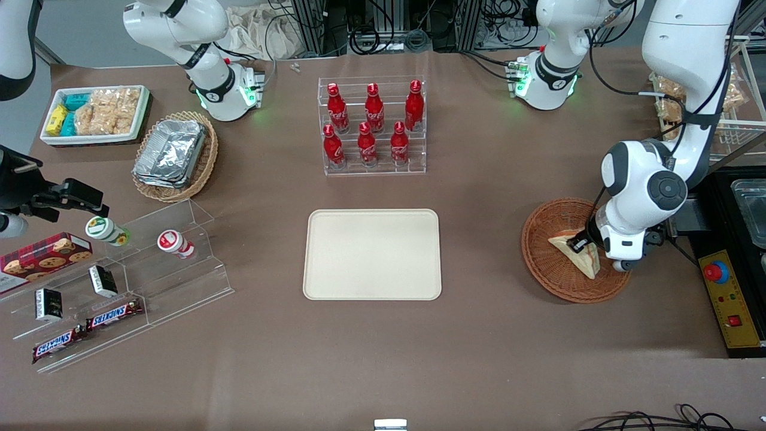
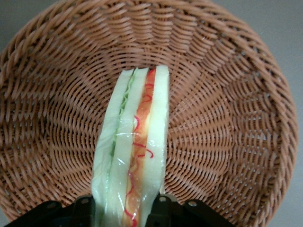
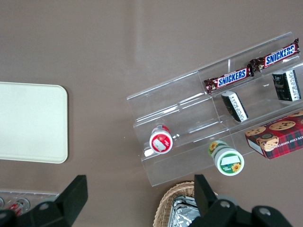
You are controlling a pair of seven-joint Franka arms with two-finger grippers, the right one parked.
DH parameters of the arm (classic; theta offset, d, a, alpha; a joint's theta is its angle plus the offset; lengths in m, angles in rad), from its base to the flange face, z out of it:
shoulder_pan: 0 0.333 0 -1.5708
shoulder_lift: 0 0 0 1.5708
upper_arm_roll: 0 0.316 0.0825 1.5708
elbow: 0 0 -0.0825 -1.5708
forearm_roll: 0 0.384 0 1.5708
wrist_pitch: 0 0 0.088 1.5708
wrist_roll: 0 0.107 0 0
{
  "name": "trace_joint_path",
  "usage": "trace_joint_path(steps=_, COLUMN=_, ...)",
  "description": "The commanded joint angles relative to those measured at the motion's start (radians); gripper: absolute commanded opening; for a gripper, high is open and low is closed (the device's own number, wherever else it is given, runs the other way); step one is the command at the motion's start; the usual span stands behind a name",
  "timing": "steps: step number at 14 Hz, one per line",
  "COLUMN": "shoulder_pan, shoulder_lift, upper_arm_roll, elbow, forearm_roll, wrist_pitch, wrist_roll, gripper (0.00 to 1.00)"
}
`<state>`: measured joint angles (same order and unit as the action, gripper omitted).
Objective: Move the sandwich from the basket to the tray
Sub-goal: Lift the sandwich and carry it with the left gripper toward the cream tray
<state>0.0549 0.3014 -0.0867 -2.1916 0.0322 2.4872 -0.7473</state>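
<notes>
Our gripper (image 2: 127, 208) is squeezing the sandwich (image 2: 135, 151) inside the basket (image 2: 227, 94), at three o'clock from the tray (image 1: 372, 254). We think the soft bread could slip out if we lift too fast.

SNICKERS in white-and-blue lettering on two brown candy bars (image 3: 246, 66) lying end to end on lowest step of clear acrylic stand (image 1: 155, 281); same word legible on both bars in front view and right wrist view. White script on red bottles (image 1: 371, 126) in clear rack too small to read. No other text readable. Gripper (image 1: 583, 244) down in basket (image 1: 538, 263).
</notes>
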Motion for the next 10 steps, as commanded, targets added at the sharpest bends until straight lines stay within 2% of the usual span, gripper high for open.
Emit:
trace_joint_path(steps=1, shoulder_pan=-0.001, shoulder_lift=-0.082, upper_arm_roll=-0.008, elbow=0.047, forearm_roll=0.028, wrist_pitch=-0.124, wrist_roll=-0.008, gripper=0.0)
trace_joint_path(steps=4, shoulder_pan=-0.001, shoulder_lift=-0.177, upper_arm_roll=-0.062, elbow=0.156, forearm_roll=0.017, wrist_pitch=-0.397, wrist_roll=0.11, gripper=0.0)
trace_joint_path(steps=6, shoulder_pan=-0.003, shoulder_lift=-0.189, upper_arm_roll=-0.106, elbow=0.251, forearm_roll=0.005, wrist_pitch=-0.551, wrist_roll=0.213, gripper=0.0)
trace_joint_path(steps=9, shoulder_pan=-0.003, shoulder_lift=-0.182, upper_arm_roll=-0.204, elbow=0.323, forearm_roll=-0.027, wrist_pitch=-0.633, wrist_roll=0.331, gripper=0.0)
trace_joint_path(steps=10, shoulder_pan=-0.004, shoulder_lift=-0.179, upper_arm_roll=-0.264, elbow=0.331, forearm_roll=-0.011, wrist_pitch=-0.628, wrist_roll=0.35, gripper=0.0)
